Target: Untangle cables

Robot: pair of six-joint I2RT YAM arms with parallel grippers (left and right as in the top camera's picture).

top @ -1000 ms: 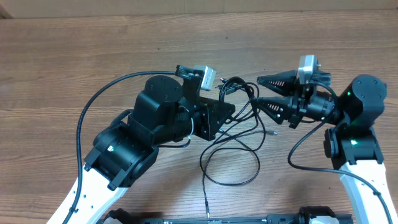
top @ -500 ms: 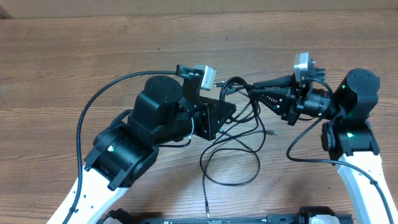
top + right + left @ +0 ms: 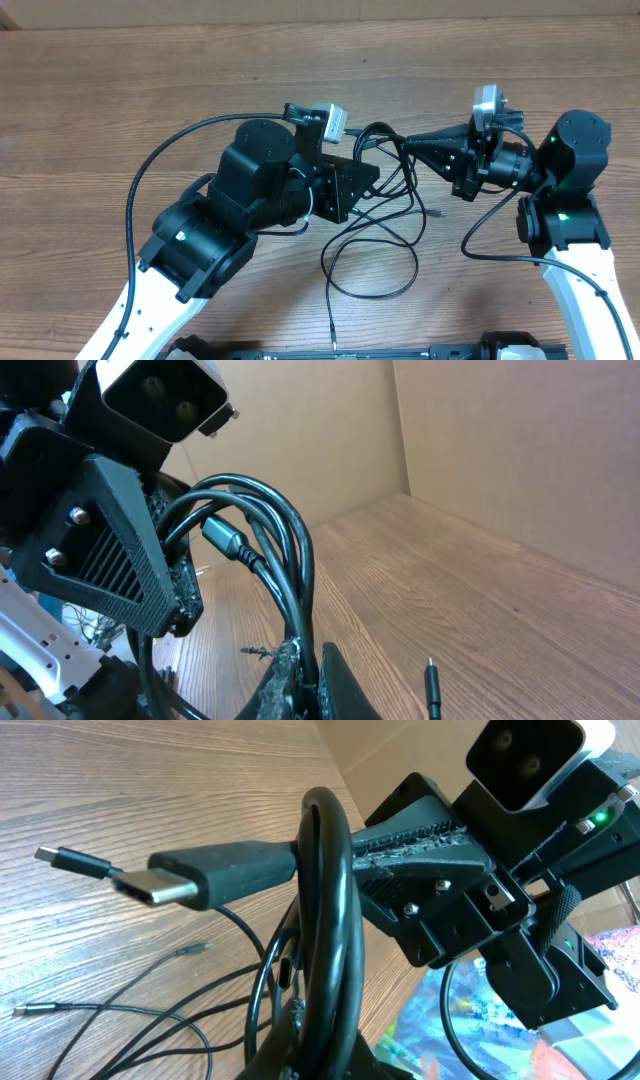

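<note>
Cables (image 3: 378, 262) bunched over the middle of the table (image 3: 110, 90), upper strands lifted off the wood, loose loops trailing toward the edge where the arms stand. Clamped on one side by the left gripper (image 3: 362, 172), pinched just beside it in the closed right gripper (image 3: 410, 146). Looks like the gripping step, separation not yet begun; calls next for a slow pull apart, minding plugs that may snag in the loops.

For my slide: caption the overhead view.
Left end effector and right end effector shut on thin black tangled cables above a wooden table.
</note>
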